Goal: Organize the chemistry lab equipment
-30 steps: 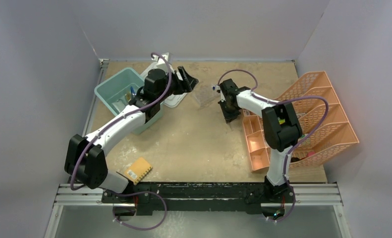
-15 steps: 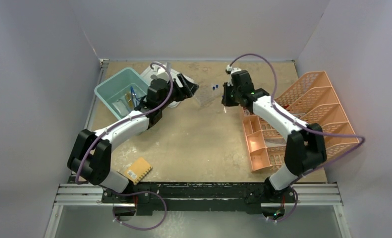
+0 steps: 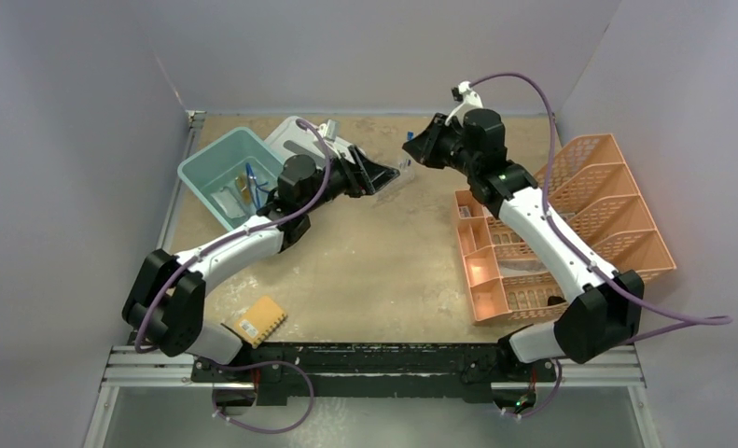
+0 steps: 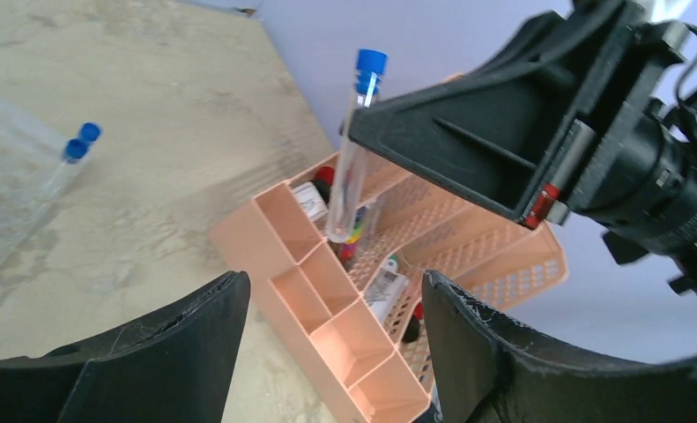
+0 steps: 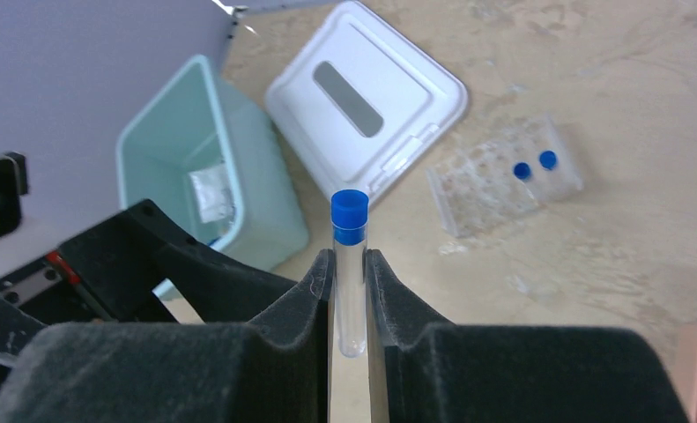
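test tube (image 4: 348,181), blue cap clear of the fingers, pinched in the right hand (image 5: 349,257) and held in the air above the desk (image 3: 374,271). left hand (image 3: 376,175) spread wide, nothing in it, near the clear tube rack (image 5: 503,181). rack sits on the desk beside a white lid (image 5: 367,115), with two capped tubes (image 5: 522,170) in it.

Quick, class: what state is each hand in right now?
Left hand: open, holding nothing.
Right hand: closed on a clear, blue-capped test tube.
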